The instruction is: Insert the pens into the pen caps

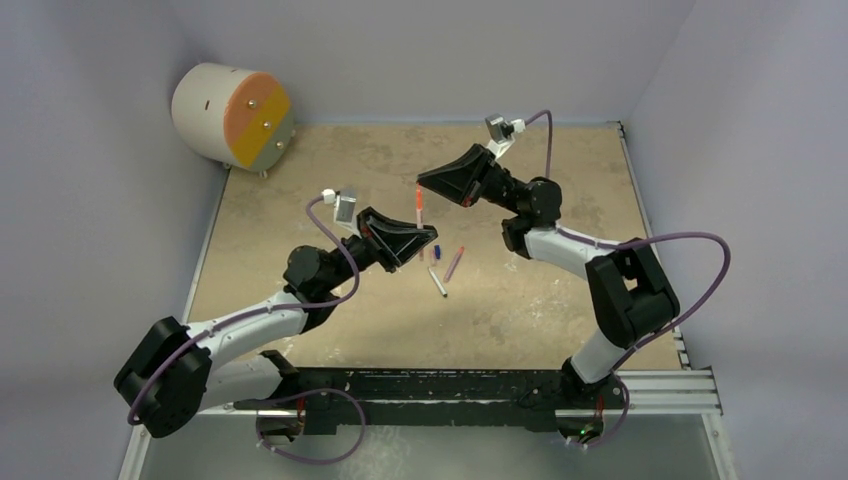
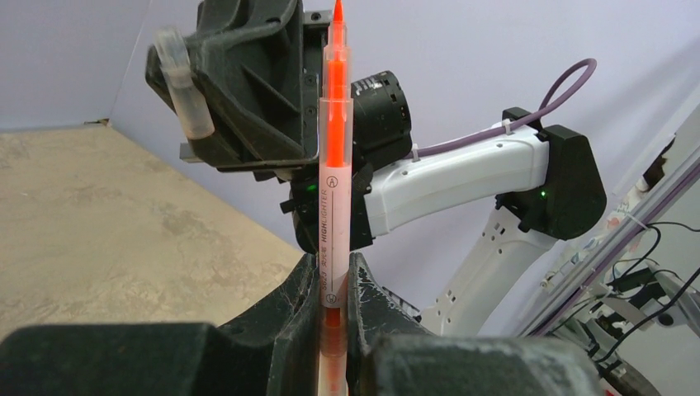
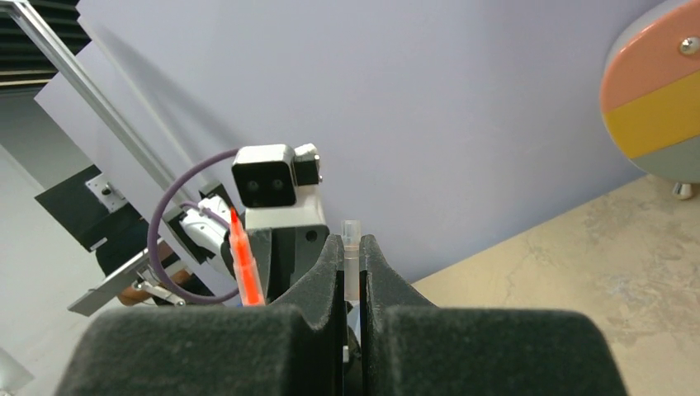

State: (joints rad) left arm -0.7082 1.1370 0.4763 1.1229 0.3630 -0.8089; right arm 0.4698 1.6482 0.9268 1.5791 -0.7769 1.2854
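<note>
My left gripper [image 1: 424,236] [image 2: 334,271] is shut on the orange-red pen [image 1: 419,205] [image 2: 334,165] and holds it tip outward above the table. My right gripper [image 1: 427,181] [image 3: 352,250] is shut on a short translucent pen cap [image 3: 352,247] [image 2: 183,82], just beyond and to the side of the pen's tip [image 3: 244,264]. On the table between the arms lie a dark blue cap [image 1: 437,251], the pinkish-mauve pen [image 1: 454,263] and the white pen with a dark tip [image 1: 438,282]. I cannot make out a pinkish-red cap.
A cream drum with an orange and yellow face [image 1: 232,115] [image 3: 656,91] stands at the back left corner. Pale walls close the tan table [image 1: 560,300] on three sides. A metal rail [image 1: 500,385] runs along the near edge.
</note>
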